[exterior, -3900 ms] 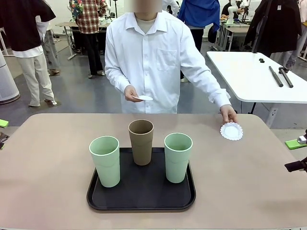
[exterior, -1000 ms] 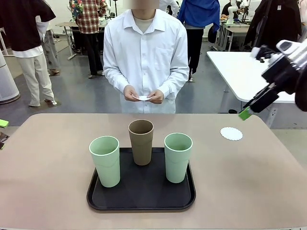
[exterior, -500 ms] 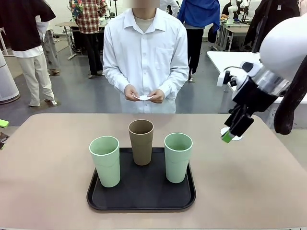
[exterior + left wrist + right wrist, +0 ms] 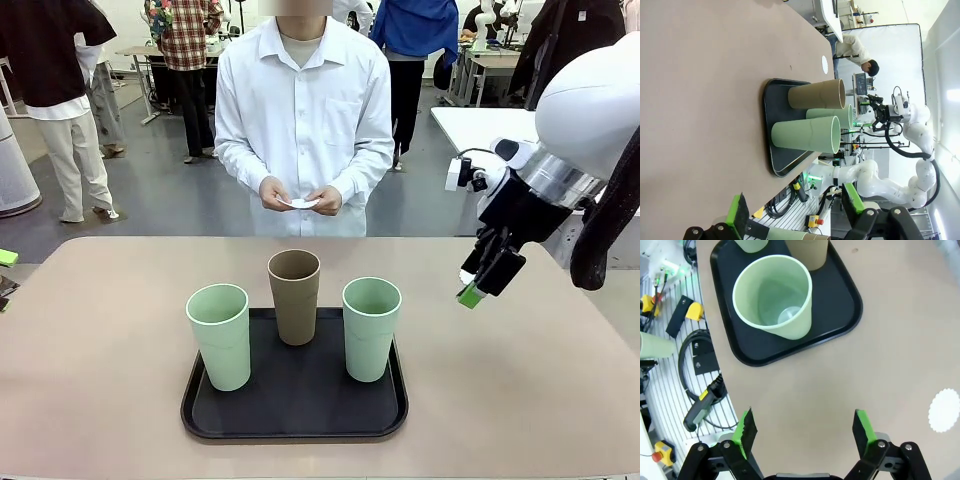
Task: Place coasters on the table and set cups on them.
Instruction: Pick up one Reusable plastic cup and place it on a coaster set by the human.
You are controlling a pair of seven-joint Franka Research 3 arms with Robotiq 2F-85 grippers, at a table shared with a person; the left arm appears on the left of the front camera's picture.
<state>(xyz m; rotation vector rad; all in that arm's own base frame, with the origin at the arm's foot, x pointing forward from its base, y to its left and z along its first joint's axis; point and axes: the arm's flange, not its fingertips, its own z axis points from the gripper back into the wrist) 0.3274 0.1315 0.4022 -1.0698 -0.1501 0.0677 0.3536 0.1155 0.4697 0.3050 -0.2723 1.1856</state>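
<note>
Three cups stand on a black tray (image 4: 295, 415) near the table's (image 4: 100, 340) middle: a mint one (image 4: 220, 335) on the left, a brown one (image 4: 294, 295) behind, a mint one (image 4: 371, 327) on the right. My right gripper (image 4: 480, 283) hangs open above the table, right of the tray, and hides the laid coaster there. The right wrist view shows that gripper (image 4: 805, 427) empty, the coaster (image 4: 945, 410) off to one side and the nearest mint cup (image 4: 772, 295) ahead. The person holds another coaster (image 4: 300, 204) in both hands. My left gripper (image 4: 795, 207) is open and far from the tray (image 4: 771, 90).
A white table (image 4: 510, 160) with black tools stands at the back right. People stand in the background. Bare tabletop lies on both sides of the tray. Cables and a rack (image 4: 695, 365) lie past the table's near edge.
My right arm has swung in from the right and now covers the laid coaster in the front view. The person's hands have come together; the cups have not moved.
</note>
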